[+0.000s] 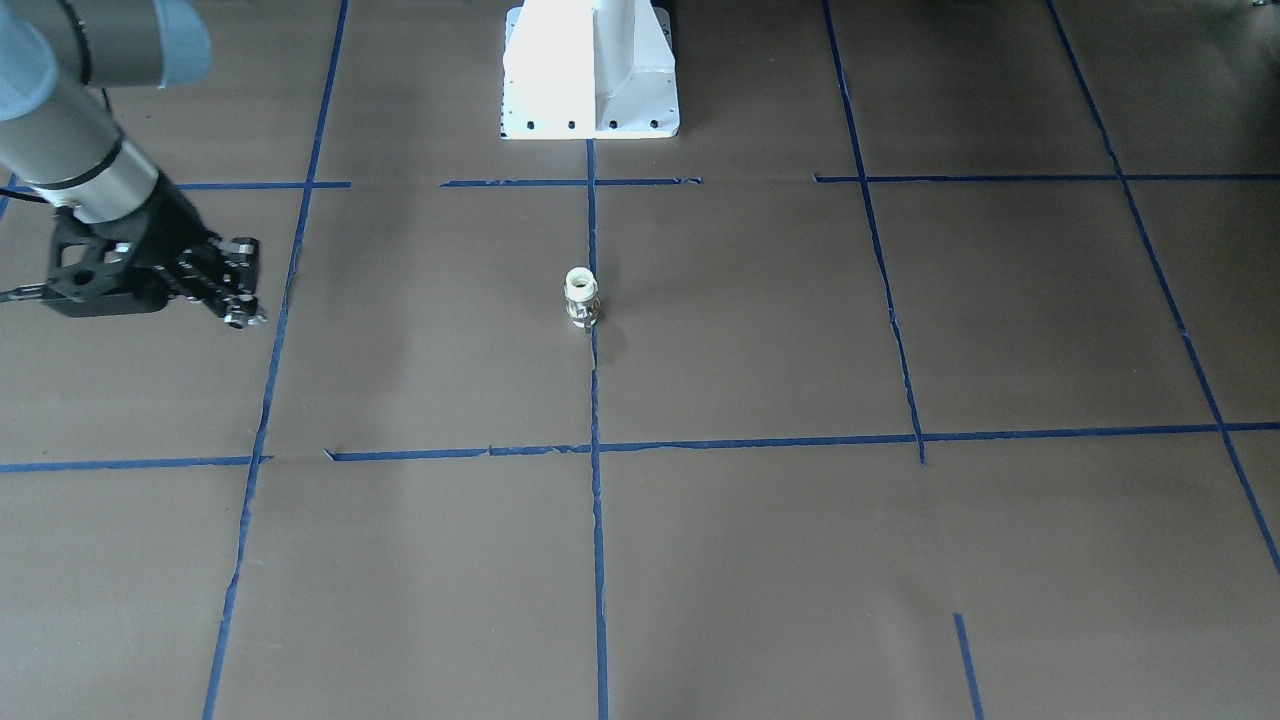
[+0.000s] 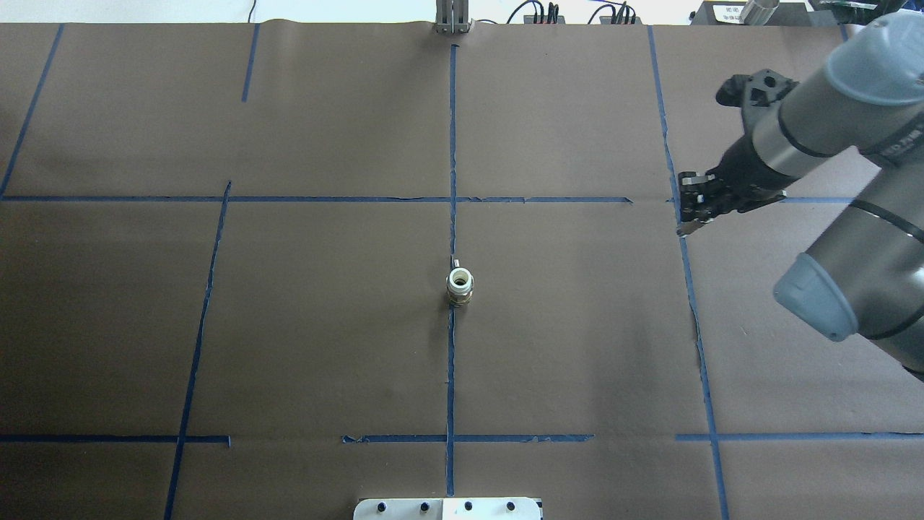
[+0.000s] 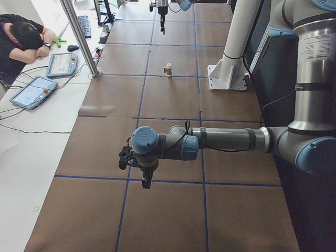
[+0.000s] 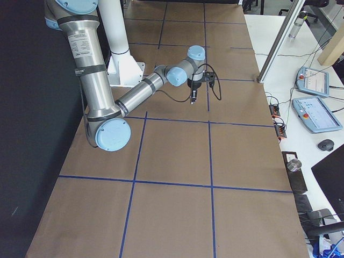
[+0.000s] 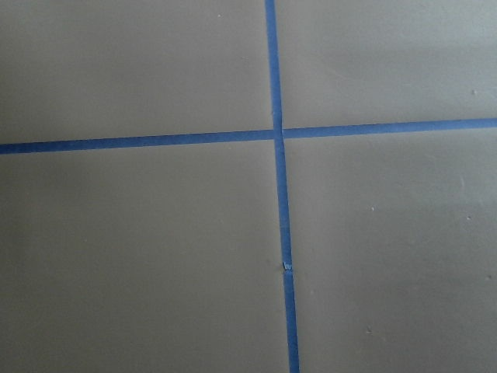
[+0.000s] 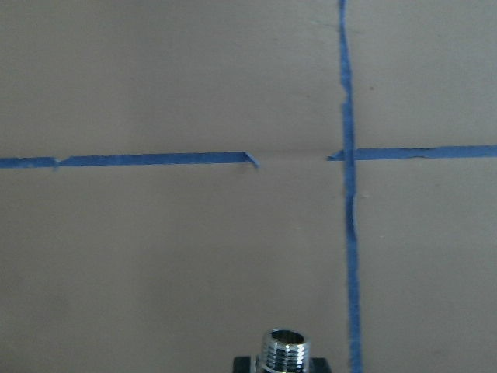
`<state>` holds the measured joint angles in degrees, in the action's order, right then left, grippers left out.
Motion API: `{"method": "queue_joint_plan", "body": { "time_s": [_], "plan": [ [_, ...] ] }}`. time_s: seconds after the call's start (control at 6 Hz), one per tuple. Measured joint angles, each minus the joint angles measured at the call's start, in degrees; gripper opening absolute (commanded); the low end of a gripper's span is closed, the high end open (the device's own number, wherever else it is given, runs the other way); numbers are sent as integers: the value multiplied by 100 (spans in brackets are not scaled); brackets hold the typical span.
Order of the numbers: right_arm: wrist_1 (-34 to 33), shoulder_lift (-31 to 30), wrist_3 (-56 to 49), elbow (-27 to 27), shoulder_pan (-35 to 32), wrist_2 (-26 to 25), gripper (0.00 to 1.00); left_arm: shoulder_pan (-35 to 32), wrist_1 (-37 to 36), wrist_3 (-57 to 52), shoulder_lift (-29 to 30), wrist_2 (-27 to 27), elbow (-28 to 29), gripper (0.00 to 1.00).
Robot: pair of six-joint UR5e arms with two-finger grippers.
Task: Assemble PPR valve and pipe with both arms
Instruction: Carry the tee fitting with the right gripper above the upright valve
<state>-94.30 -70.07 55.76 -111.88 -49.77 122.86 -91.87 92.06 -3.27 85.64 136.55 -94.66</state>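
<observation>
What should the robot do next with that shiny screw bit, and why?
Probably the right gripper should carry its threaded metal piece toward the white fitting standing in the middle, since the two are well apart and nothing holds the fitting.

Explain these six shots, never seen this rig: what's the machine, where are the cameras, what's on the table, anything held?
It is two robot arms, the right arm and the left arm, at a brown table gridded with blue tape. One camera faces the robot, one looks over its shoulders, one sits at each table end, and one rides each wrist. A small white-and-metal fitting stands upright mid-table, touched by nothing. The right gripper hovers off to one side; its wrist camera shows it holding a chrome threaded piece. The left gripper shows only from the table end, so open or shut cannot be told; its wrist camera sees only table and tape.
</observation>
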Motion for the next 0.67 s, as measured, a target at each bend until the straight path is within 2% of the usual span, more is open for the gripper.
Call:
{"method": "queue_joint_plan", "body": {
  "time_s": [0.33,0.67],
  "plan": [
    [-1041,1306,1219,58,718,-606,0,9,-28,6,-25,-176,-108,100],
    [-1329,2335,2546,494,1521,-1368,0,11,-17,-4,-29,-197,-129,100]
  ]
}}
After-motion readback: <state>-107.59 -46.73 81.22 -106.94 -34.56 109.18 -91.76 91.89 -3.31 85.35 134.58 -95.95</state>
